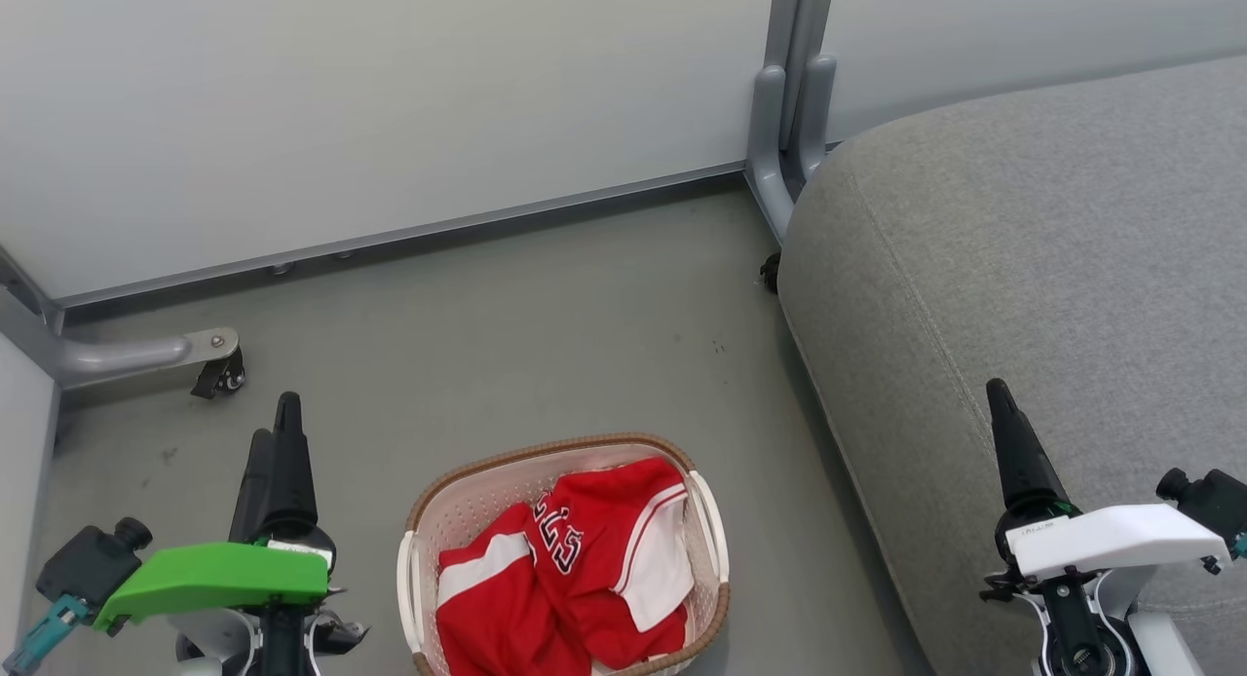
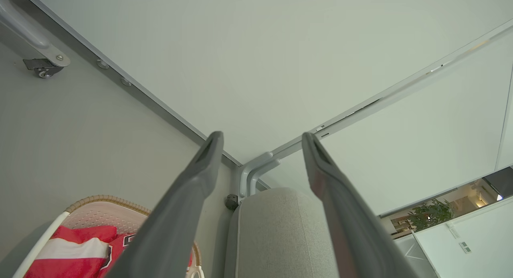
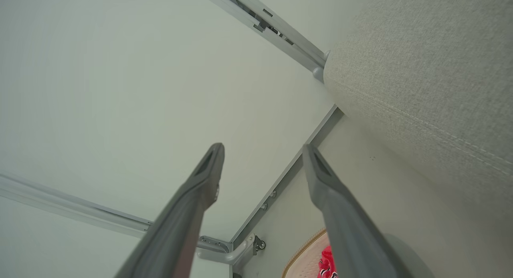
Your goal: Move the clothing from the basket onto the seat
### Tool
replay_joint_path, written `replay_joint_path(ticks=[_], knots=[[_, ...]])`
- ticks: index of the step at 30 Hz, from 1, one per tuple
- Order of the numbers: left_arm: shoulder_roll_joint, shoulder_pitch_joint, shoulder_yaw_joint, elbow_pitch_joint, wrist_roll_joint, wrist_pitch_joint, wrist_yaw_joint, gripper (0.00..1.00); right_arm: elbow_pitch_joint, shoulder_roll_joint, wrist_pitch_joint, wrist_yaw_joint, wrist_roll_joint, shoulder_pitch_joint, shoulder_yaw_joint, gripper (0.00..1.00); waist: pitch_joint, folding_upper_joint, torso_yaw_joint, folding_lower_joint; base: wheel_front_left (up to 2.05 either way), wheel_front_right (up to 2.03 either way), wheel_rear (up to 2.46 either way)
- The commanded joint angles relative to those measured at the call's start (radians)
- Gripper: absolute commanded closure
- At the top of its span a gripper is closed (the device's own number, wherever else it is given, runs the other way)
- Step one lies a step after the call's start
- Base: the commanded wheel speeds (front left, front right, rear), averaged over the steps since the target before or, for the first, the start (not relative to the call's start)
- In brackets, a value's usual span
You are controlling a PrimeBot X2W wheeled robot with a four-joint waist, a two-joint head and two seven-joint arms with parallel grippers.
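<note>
The red clothing [image 1: 575,579] with white stripes and dark lettering lies bunched inside the cream basket [image 1: 419,530], which stands on the floor at the bottom centre of the head view. The grey seat [image 1: 1052,257] rises to the basket's right. My left gripper [image 1: 275,425] hovers left of the basket, open and empty; its wrist view shows the clothing [image 2: 76,250], the basket rim [image 2: 100,198] and the seat [image 2: 276,234] between its spread fingers. My right gripper [image 1: 996,392] is over the seat's front edge, open and empty [image 3: 262,150], with the seat [image 3: 421,81] at the upper right.
Pale partition panels [image 1: 390,101] close off the back, with a grey metal post [image 1: 789,101] beside the seat and a caster foot [image 1: 219,369] at the left. Grey floor [image 1: 546,325] lies between the basket and the panels.
</note>
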Motion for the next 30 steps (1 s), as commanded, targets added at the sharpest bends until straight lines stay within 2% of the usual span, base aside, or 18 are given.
replay_joint_path(ticks=[1,12,30], knots=[[0.008,-0.020,-0.006,-0.020,0.043,-0.010,0.003,0.00,-0.021,-0.007,-0.011,0.000,-0.038,-0.026,0.006,0.00,0.000,0.0000,0.001,-0.0001,0.00,0.00,0.00],[0.009,-0.013,-0.048,-0.034,0.268,-0.046,0.020,0.00,-0.033,-0.009,-0.047,0.000,-0.198,-0.026,0.034,0.00,0.001,0.0000,0.005,-0.0001,0.00,0.00,0.00],[0.011,0.008,-0.085,-0.033,0.534,-0.095,0.036,0.00,-0.042,-0.010,-0.097,0.000,-0.418,-0.023,0.067,0.00,-0.006,0.0000,0.011,-0.0001,0.00,0.00,0.00]])
